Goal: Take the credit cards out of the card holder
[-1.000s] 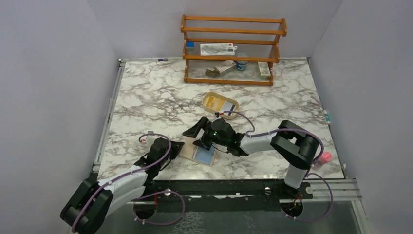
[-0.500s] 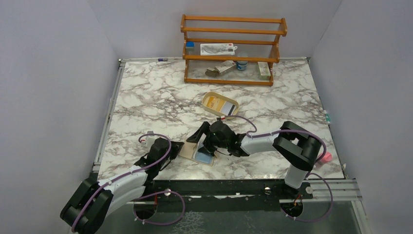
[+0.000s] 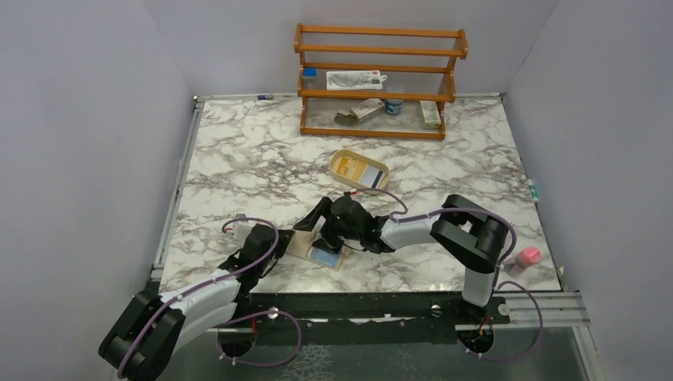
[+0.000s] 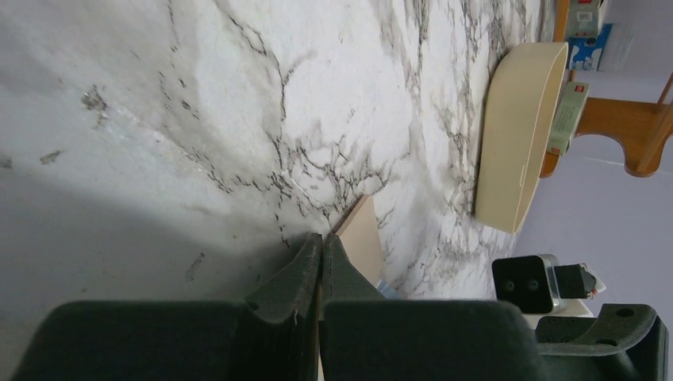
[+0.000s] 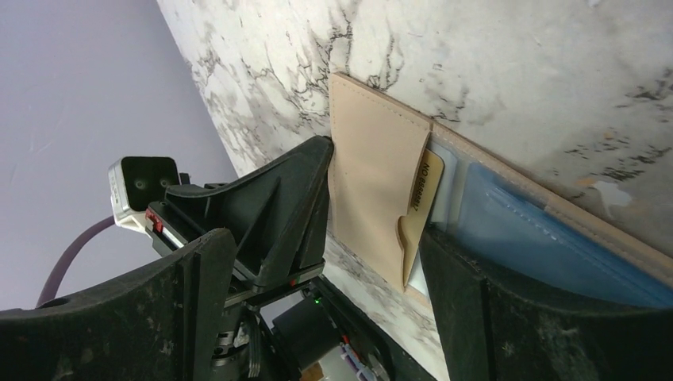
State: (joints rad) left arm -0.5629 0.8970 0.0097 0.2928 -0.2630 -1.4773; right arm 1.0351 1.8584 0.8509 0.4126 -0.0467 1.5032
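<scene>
Left arm stretched low; left gripper (image 4: 321,244) fully closed, tips at card holder (image 3: 324,255) left edge. Right arm bent inward; right gripper (image 3: 316,232) spread wide, empty, straddling open card holder. Credit card (image 5: 424,186) protrudes from its pocket.

Left gripper (image 3: 284,239) is pinched shut, right gripper (image 3: 320,232) spread wide.

A wooden rack (image 3: 379,79) stands at the marble table's (image 3: 238,151) far edge; an oval tan tray (image 3: 334,163) lies mid-table, a pink object (image 3: 528,255) at the right edge
</scene>
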